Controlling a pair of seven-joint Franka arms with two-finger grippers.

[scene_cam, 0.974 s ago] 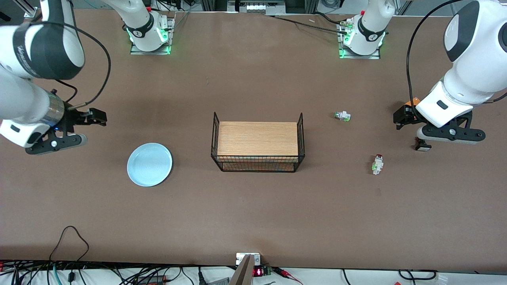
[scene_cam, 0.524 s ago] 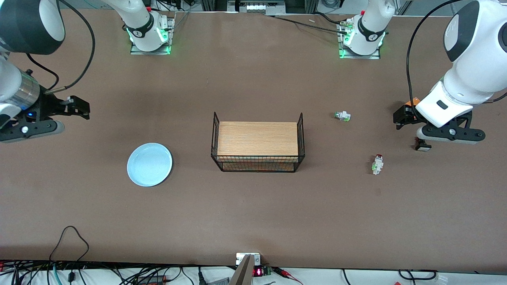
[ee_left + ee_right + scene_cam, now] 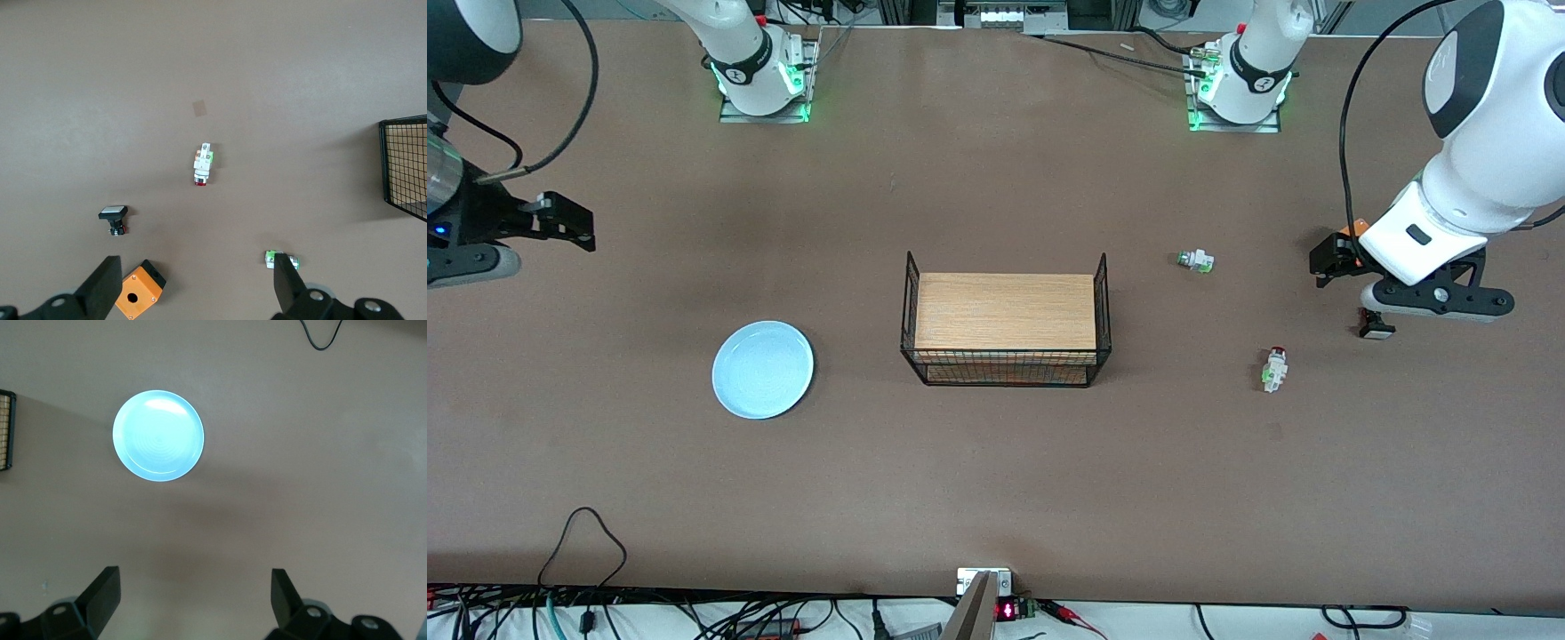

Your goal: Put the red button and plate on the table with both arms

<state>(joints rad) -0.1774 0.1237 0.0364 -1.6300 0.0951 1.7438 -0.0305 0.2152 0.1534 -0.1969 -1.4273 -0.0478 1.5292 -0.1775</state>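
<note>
The light-blue plate (image 3: 763, 369) lies flat on the brown table (image 3: 996, 480) toward the right arm's end, and it shows in the right wrist view (image 3: 158, 435). The red button (image 3: 1275, 369) lies on its side on the table toward the left arm's end, and it shows in the left wrist view (image 3: 202, 163). My right gripper (image 3: 195, 600) is open and empty, up over bare table beside the plate; it shows at the front view's edge (image 3: 467, 265). My left gripper (image 3: 197, 293) is open and empty, over the table by an orange box (image 3: 140, 290), apart from the red button.
A wooden-topped black wire rack (image 3: 1005, 329) stands mid-table. A white-and-green piece without a red cap (image 3: 1196, 260), a black button with a white cap (image 3: 1376, 324) and the orange box (image 3: 1353, 231) lie near the left gripper. Cables run along the table's near edge (image 3: 587, 533).
My right arm has drawn back from the plate toward its end of the table, partly leaving the view. The left arm, plate and buttons have not moved.
</note>
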